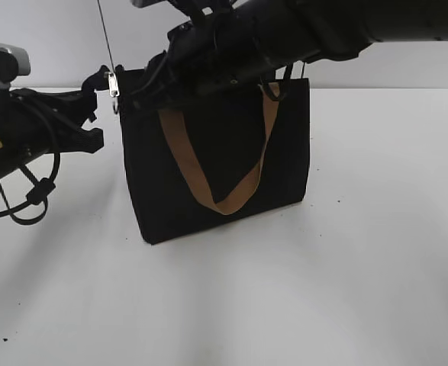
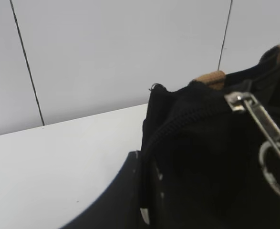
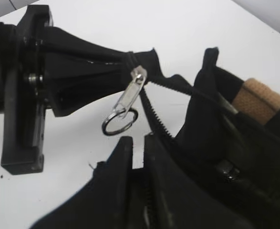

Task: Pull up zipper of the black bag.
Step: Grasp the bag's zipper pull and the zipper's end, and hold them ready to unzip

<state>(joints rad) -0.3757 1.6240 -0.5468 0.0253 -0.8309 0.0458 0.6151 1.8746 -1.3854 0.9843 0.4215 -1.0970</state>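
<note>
The black bag stands upright on the white table, and a tan strap handle hangs down its front. My left gripper is shut on the bag's top left corner; the right wrist view shows it pinching the fabric. The zipper runs along the top rim. Its silver pull tab with a ring hangs free just beside the left gripper's tips, and it also shows in the left wrist view. My right gripper hovers over the rim close behind the ring. Its fingers are slightly apart and hold nothing.
The white table runs all round the bag, with a white panelled wall behind it. The right arm reaches across above the bag's top from the upper right. The left arm and its cables lie at the left.
</note>
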